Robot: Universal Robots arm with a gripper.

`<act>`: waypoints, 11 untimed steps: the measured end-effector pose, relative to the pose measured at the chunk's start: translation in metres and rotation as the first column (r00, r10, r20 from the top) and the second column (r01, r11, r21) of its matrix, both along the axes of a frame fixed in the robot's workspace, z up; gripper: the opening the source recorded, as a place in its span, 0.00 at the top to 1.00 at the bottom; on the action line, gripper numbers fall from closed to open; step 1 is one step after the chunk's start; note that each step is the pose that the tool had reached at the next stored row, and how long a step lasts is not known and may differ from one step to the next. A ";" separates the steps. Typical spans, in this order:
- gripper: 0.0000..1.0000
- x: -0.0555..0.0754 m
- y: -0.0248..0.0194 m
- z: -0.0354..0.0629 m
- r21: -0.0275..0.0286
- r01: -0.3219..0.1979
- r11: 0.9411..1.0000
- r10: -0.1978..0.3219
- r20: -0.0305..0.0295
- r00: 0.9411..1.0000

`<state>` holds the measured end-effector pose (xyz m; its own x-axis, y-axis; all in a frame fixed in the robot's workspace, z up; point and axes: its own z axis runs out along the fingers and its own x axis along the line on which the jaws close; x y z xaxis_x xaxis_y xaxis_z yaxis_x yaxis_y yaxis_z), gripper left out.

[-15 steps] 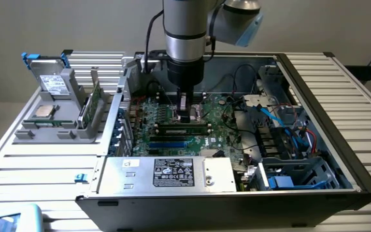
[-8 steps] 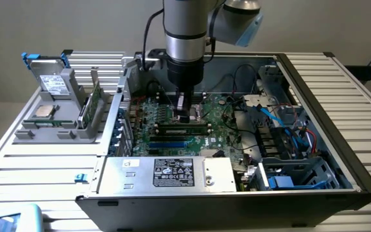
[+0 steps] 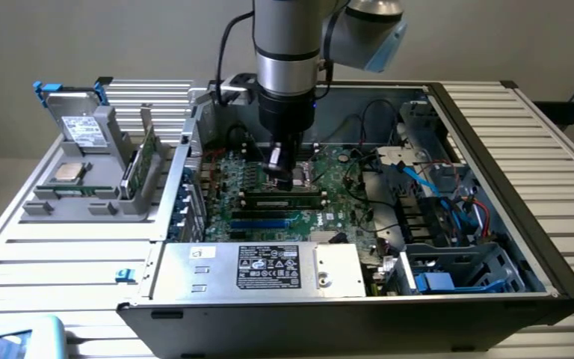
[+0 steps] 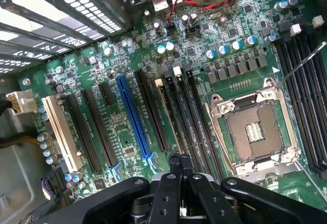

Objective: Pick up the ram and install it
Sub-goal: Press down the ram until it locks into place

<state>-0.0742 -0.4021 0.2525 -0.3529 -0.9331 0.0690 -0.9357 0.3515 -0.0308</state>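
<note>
A long green ram (image 3: pixel 285 199) lies along a memory slot of the motherboard (image 3: pixel 342 202), just in front of the empty processor socket (image 3: pixel 302 176). My gripper (image 3: pixel 284 173) hangs straight down over the board, close above the socket and the ram, its fingers shut with nothing between them. In the wrist view the shut gripper (image 4: pixel 180 158) points at the row of narrow dark memory slots (image 4: pixel 188 111) beside the open socket (image 4: pixel 253 129). I cannot tell whether the tips touch the board.
The open computer case (image 3: pixel 486 142) walls in the board, with cables (image 3: pixel 436 187), a drive cage (image 3: pixel 447 269) and a power supply (image 3: pixel 267 265) around it. A grey holder (image 3: pixel 98 202) at the exterior view's left carries another green stick (image 3: pixel 146 161) and a square silver chip (image 3: pixel 68 172).
</note>
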 end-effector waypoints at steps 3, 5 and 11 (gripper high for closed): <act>0.89 0.000 0.0000 0.0000 0.000 0.046 0.999 -0.046 0.000 0.999; 0.89 0.000 0.0000 0.0000 0.000 0.075 0.997 -0.075 0.000 0.997; 0.89 0.000 0.0000 0.0000 0.000 0.160 0.987 -0.160 0.000 0.987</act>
<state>-0.0742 -0.4021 0.2525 -0.4974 -0.8648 0.0689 -0.8675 0.4965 -0.0310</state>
